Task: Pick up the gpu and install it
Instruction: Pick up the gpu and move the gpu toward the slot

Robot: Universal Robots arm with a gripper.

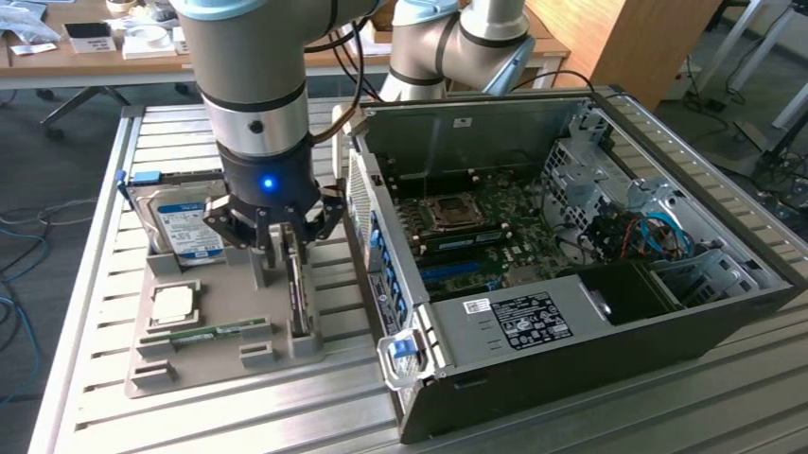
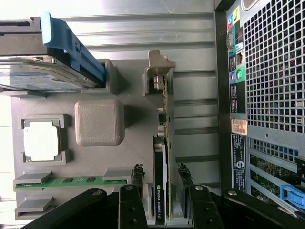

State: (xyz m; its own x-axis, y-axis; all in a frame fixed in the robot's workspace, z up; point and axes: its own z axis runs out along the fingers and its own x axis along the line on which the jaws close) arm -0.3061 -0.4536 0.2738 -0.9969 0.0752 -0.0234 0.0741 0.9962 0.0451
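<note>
The gpu point(image 1: 299, 301) stands on edge in a slot of the grey holder tray point(image 1: 215, 284), beside the open computer case point(image 1: 707, 312). In the wrist view the gpu point(image 2: 162, 138) shows as a thin green board with a black fan housing and a metal bracket at its far end. My gripper point(image 1: 288, 248) hangs directly over the card. Its fingers point(image 2: 138, 174) straddle the card's fan end, one on each side, with a small gap to the card on both sides. The gripper point(image 2: 160, 172) is open and holds nothing.
The tray also holds a blue-labelled hard drive point(image 1: 189, 227), a square processor point(image 1: 173, 303) and a green memory stick point(image 1: 221, 331). The case lies with its side off, motherboard point(image 1: 467, 236) exposed, close to the tray in the exterior view's right. All rest on a slatted metal table point(image 1: 89, 378).
</note>
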